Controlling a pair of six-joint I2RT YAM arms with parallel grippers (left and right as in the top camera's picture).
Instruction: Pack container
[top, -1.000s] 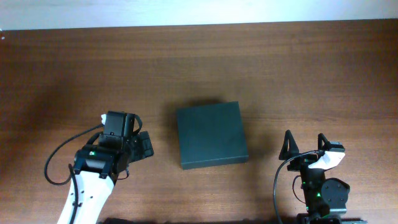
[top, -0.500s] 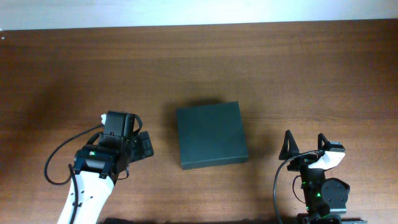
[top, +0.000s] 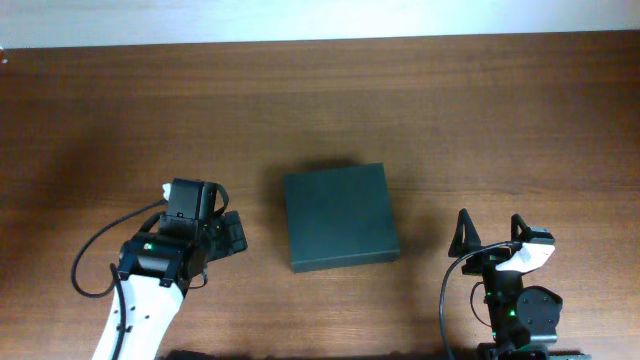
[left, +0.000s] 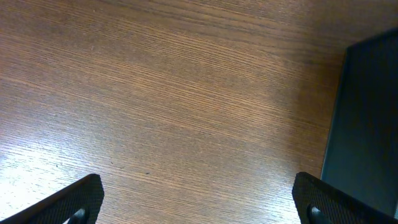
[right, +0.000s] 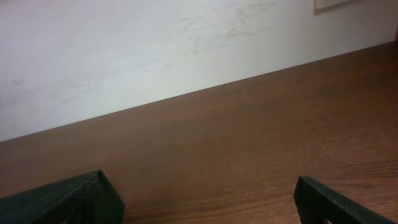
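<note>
A dark green-black matte rectangular box sits mid-frame on the brown wooden table. The left hand and the right hand gape wide, empty.

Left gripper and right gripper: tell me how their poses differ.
The left gripper points down at the table, close beside the container; the right gripper points roughly level toward the wall. The left gripper is nearer the container than the right gripper. Both are open and empty.
</note>
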